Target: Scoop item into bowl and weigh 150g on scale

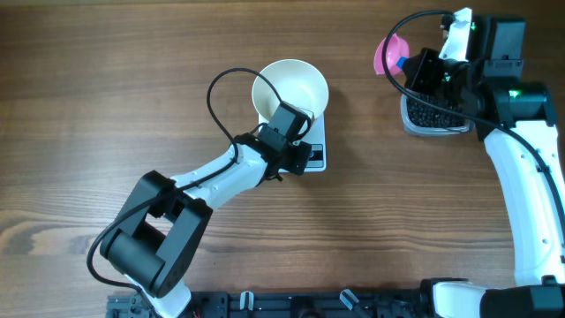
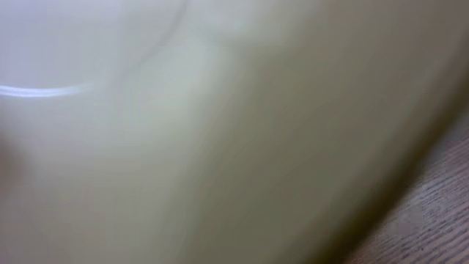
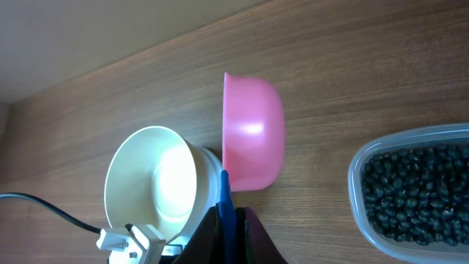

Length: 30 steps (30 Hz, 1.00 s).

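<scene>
The left claw point(image 1: 287, 122) is shut at the button panel in front of the white bowl point(image 1: 291, 84), which sits on the scale point(image 1: 315, 152). The right claw point(image 3: 231, 220) grips the pink scoop point(image 3: 253, 136) near the container point(image 3: 353, 176) of black beads point(image 3: 418, 194).

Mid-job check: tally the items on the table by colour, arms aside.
White: 2 (bowl, scale)
Pink: 1 (scoop)
Clear: 1 (container)
Black: 1 (beans, one heap inside the container)
Total: 5
</scene>
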### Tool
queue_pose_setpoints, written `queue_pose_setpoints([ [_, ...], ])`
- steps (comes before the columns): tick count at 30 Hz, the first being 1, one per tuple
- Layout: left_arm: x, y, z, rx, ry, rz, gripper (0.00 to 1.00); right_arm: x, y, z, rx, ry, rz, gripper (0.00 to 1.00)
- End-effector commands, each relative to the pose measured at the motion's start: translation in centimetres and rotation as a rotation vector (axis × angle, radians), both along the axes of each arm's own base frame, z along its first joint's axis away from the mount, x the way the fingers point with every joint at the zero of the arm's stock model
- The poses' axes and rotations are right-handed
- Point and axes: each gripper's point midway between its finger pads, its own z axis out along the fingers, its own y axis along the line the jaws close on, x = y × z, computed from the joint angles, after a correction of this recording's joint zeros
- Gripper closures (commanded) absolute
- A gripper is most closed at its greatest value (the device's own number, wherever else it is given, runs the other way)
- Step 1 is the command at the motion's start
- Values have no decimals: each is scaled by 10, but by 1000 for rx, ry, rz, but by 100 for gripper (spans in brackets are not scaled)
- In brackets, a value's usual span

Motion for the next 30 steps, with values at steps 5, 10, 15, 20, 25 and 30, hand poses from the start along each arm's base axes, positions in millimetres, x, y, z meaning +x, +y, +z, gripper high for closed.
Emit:
queue_pose_setpoints([
  [5,-17,9,-27,68,73,-21,96,3,-1,4,-15,-15,6,96],
  [10,-22,4,-32,88,71,-39,96,2,-1,3,-15,-10,6,96],
  [15,-22,4,-32,88,72,-38,96,2,-1,3,-15,-9,6,96],
  [20,-21,5,-30,89,69,-35,96,2,-1,3,-15,-10,6,96],
  [25,-15,2,11,37,0,-32,96,2,-1,3,-15,-10,6,96],
  [30,-18,4,85,-49,-117,-29,96,2,-1,3,-15,-10,6,96],
])
